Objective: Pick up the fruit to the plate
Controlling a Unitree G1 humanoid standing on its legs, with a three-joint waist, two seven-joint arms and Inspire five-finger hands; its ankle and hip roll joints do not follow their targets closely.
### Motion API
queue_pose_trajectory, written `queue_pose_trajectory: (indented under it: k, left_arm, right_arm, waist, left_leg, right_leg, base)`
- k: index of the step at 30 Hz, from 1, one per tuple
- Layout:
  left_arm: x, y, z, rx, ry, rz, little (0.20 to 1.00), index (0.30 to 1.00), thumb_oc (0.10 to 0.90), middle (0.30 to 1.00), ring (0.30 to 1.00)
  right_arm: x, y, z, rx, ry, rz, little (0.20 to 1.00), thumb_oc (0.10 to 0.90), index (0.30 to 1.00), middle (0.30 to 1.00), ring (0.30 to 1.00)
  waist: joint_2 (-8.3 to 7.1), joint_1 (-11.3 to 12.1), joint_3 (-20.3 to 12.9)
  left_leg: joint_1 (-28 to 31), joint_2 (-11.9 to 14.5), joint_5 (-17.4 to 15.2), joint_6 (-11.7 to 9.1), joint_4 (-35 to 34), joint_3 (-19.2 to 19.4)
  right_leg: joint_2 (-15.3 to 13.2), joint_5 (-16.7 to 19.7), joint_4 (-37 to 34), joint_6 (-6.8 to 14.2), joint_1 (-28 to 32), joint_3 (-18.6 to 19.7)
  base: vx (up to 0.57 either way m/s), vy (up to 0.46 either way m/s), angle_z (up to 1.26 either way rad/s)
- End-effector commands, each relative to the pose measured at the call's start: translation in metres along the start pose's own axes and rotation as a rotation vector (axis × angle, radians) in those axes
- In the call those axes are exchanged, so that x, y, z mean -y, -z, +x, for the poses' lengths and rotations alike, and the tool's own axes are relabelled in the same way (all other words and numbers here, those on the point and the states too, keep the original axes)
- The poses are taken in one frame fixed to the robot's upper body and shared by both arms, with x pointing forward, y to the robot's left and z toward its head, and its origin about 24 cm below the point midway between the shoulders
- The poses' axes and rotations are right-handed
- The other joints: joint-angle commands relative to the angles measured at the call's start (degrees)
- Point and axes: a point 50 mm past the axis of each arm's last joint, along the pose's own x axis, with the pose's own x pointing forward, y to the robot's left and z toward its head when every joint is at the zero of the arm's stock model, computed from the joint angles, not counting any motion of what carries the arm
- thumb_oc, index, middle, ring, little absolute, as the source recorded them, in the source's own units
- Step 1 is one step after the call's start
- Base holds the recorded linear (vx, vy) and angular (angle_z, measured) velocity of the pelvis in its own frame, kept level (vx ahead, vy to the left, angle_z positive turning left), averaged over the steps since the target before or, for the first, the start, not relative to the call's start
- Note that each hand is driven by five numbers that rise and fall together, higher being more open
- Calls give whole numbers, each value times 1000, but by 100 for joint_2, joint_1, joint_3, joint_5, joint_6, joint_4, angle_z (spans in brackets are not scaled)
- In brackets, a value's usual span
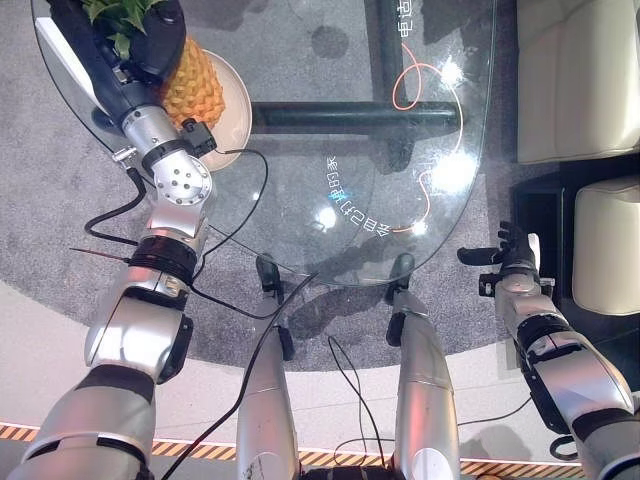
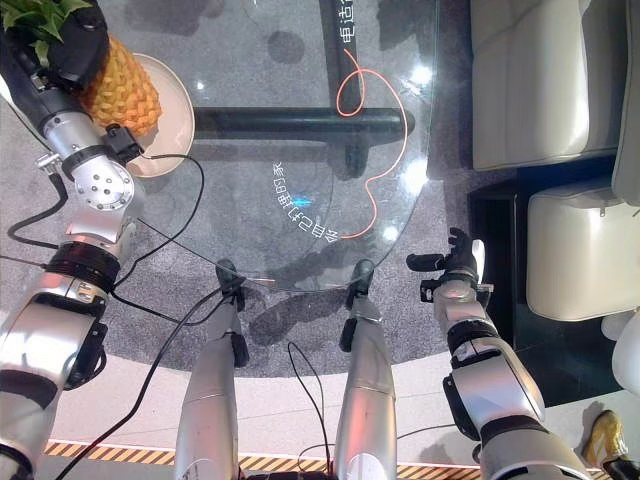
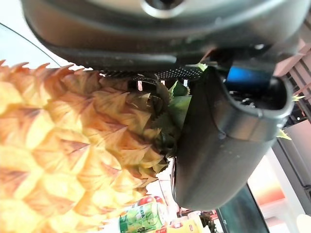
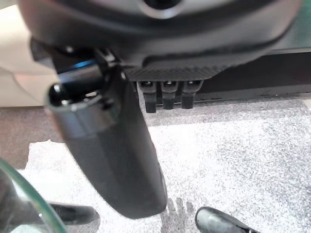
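Pineapple (image 1: 192, 88) upper left of frame, on plate (image 1: 236, 92), glass table (image 1: 330, 130). Left hand (image 1: 150, 40) clamped at crown base. Heavy, stiff, spiky rind; crown likely best hold. Right hand (image 1: 508, 252) lower right, fingers relaxed, empty.

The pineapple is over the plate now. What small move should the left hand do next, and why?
Probably open the left hand and let go. It grips the pineapple at its leafy crown, and the fruit's body already lies over the plate on the glass table; whether it rests fully there is unclear. The right hand hangs open beside the table, idle.
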Motion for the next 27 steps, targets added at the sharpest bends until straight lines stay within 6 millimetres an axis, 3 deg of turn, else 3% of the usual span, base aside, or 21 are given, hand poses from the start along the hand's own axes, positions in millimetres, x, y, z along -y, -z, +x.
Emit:
queue_pose_trajectory:
  k: [1, 23, 24, 26, 27]
  left_arm:
    - [-5, -65, 53, 244, -82, -115, 200, 300, 100, 300, 300]
    - [-24, -53, 67, 164, -127, -40, 200, 300, 100, 300, 300]
    - [-24, -53, 68, 161, -131, -39, 227, 324, 127, 324, 324]
    - [-25, -53, 69, 157, -138, -37, 389, 462, 289, 462, 462]
    - [-26, -52, 69, 156, -137, -35, 425, 493, 325, 493, 493]
  right_arm:
    - [21, 0, 4, -5, 66, -7, 900, 800, 900, 900, 900]
    - [15, -1, 3, 5, 28, -19, 900, 800, 900, 900, 900]
    - [16, -1, 4, 5, 29, -19, 900, 800, 900, 900, 900]
    - [15, -3, 4, 8, 27, -21, 900, 800, 900, 900, 900]
    - [15, -3, 4, 9, 27, -21, 900, 800, 900, 900, 900]
  waist:
    - [-136, 58, -158]
    - [-287, -15, -158]
    - [-290, -15, -158]
    - [-291, -19, -158]
    - [-293, -20, -158]
  left_leg:
    - [-359, 260, -537, -213, 827, -236]
    - [-536, 278, -576, -235, 943, -256]
    - [-543, 279, -576, -234, 943, -257]
    - [-548, 280, -574, -231, 936, -251]
    - [-553, 282, -575, -232, 936, -248]
  right_leg:
    - [-76, 239, -327, 153, 0, -66]
    - [-10, 228, -295, 144, -147, -43]
    - [-9, 230, -298, 145, -152, -45]
    - [-7, 234, -300, 145, -162, -43]
    - [-6, 234, -303, 144, -166, -43]
  base:
    - [4, 31, -2]
    - [0, 2, 0]
    - [0, 0, 0]
    - [0, 0, 0]
    - [0, 0, 0]
